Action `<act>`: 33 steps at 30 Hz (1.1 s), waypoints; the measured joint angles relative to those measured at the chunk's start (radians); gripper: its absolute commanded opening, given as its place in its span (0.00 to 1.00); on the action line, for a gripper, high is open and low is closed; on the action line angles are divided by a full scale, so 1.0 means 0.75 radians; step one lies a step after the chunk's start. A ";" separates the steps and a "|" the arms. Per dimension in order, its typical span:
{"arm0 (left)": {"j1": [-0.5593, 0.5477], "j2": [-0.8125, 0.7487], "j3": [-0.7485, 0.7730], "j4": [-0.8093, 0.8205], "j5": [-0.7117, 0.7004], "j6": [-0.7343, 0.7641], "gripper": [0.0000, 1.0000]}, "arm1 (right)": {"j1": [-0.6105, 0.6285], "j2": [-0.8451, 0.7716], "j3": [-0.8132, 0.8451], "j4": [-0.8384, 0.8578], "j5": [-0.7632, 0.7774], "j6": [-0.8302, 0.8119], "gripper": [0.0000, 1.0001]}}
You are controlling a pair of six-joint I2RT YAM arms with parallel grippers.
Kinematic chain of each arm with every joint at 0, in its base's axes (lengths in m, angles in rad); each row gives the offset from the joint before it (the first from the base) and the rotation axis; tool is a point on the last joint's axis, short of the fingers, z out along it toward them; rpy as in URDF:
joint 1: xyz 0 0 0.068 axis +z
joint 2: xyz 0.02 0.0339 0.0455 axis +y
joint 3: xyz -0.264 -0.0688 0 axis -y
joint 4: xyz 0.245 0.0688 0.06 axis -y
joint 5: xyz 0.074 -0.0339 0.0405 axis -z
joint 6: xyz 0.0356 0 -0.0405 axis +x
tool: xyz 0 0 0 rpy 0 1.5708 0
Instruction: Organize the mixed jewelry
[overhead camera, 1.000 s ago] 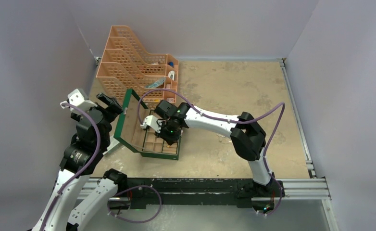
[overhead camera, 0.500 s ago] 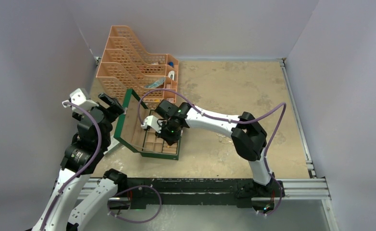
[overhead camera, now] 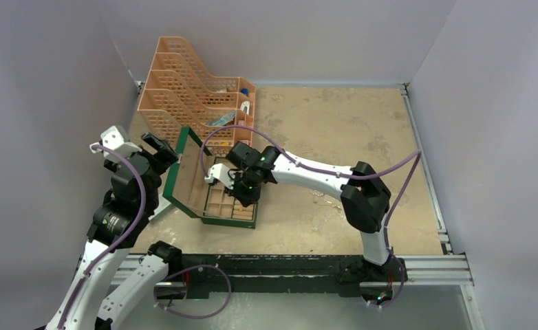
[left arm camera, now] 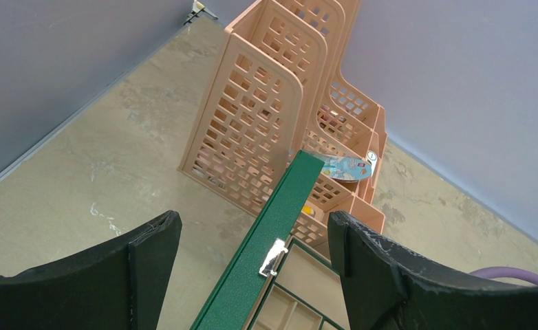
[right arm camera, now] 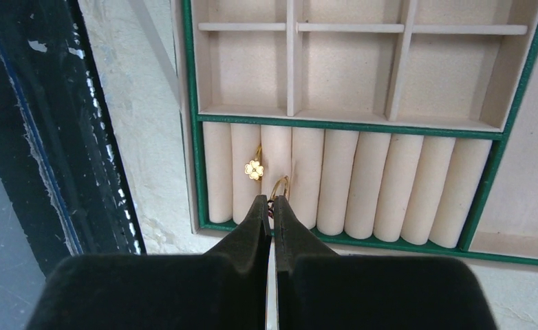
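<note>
The open green jewelry box (overhead camera: 184,180) lies left of centre, its lid (left arm camera: 266,237) raised. In the right wrist view my right gripper (right arm camera: 273,200) is shut on a thin gold ring (right arm camera: 281,186), held at the groove between two cream rolls (right arm camera: 335,179) of the box. A gold clover-topped ring (right arm camera: 254,169) sits in the groove to its left. My right gripper (overhead camera: 241,190) hangs over the box's near part. My left gripper (left arm camera: 249,230) is open and empty above the lid's edge and its silver clasp (left arm camera: 273,256). Silvery chain pieces lie on the table right of the box.
A peach slotted file rack (overhead camera: 190,89) with small items stands behind the box; it also shows in the left wrist view (left arm camera: 266,117). Empty beige compartments (right arm camera: 362,62) fill the box's upper tray. A black rail (overhead camera: 280,265) runs along the table's near edge. Grey walls close in both sides.
My right gripper has risen slightly over the box, its elbow swinging right. The left arm has barely moved.
</note>
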 measured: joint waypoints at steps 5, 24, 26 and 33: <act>0.000 0.001 0.000 0.000 0.001 0.000 0.78 | -0.005 -0.012 0.000 0.001 -0.022 0.001 0.00; 0.000 0.001 0.000 0.003 0.001 0.001 0.78 | -0.012 0.018 0.001 -0.001 -0.030 -0.003 0.00; 0.000 0.001 0.000 0.004 0.001 0.001 0.78 | -0.014 0.022 0.004 -0.001 -0.030 -0.004 0.00; 0.000 0.001 0.000 0.004 0.000 0.001 0.78 | -0.014 0.064 0.047 -0.031 -0.030 -0.016 0.00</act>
